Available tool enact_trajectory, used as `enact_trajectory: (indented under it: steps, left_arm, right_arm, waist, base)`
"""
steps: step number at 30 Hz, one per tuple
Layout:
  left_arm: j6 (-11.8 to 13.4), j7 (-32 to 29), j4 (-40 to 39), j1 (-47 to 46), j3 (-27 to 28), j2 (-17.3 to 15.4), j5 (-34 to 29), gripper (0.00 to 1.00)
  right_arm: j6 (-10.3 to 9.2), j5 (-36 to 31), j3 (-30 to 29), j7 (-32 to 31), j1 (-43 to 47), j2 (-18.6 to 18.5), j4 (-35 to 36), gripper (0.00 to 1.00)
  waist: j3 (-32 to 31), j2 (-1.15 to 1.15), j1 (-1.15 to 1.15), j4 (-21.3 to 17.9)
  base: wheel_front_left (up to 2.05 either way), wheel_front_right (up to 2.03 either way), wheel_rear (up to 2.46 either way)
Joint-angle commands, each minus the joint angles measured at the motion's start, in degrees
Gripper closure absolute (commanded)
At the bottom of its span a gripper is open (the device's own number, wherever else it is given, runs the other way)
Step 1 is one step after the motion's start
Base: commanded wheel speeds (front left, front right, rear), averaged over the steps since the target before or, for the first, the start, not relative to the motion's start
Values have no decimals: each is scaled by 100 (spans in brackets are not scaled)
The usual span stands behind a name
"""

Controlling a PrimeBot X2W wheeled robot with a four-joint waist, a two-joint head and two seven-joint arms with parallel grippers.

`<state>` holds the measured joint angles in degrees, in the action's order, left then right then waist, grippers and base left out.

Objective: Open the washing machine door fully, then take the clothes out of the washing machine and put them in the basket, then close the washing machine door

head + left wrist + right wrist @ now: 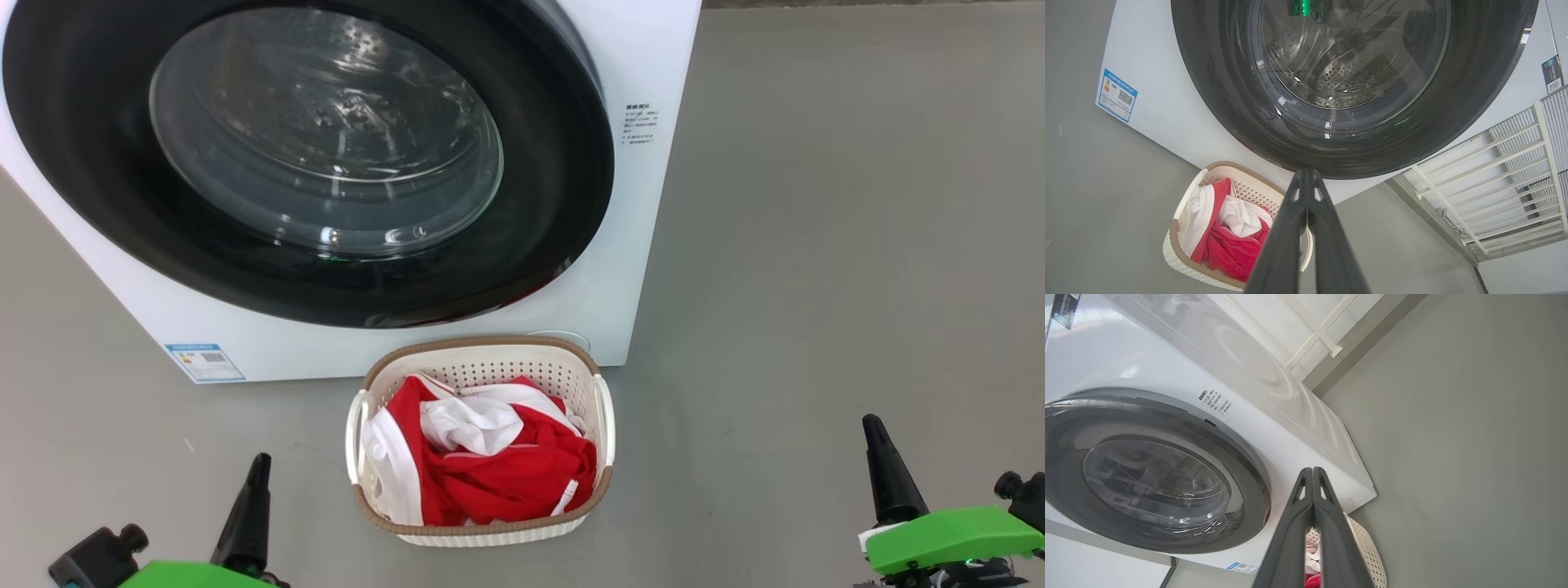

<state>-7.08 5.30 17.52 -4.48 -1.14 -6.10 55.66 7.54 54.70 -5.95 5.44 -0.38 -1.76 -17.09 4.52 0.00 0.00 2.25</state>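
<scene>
The clothes (498, 478) lie in the basket (490, 371) before the washing machine (277, 351), and its door (82, 163) looks shut. Both our jaws are pressed together and empty. We judge only checking the latch remains.

The floor (824, 245) is smooth, plain grey and matt, evenly lit, with only soft shadows. A small pale fleck (189, 445) lies on it at the left of the head view. In the left wrist view a white frame (1494, 163) of bars and fine slats stands where the floor ends, and a grey strip (1427, 214) runs along its foot. The right wrist view shows pale bars (1316, 330) against a whitish wall (1274, 310), with the same strip along the floor's edge.
</scene>
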Motion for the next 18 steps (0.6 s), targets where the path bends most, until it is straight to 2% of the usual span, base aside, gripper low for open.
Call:
enact_trajectory:
  steps: [1, 18]
  left_arm:
    - [-20, -40, -171, -117, 154, -51, 151, 100]
    - [-26, -319, -218, -129, 288, 28, 1097, 100]
  right_arm:
    - [-3, 197, 54, -29, -242, -95, 174, 100]
    - [-3, 1158, 53, -314, -329, -120, 210, 100]
  waist:
    - [-11, 0, 0, -6]
    - [-122, 0, 0, -64]
  base:
    - [0, 0, 0]
    - [0, 0, 0]
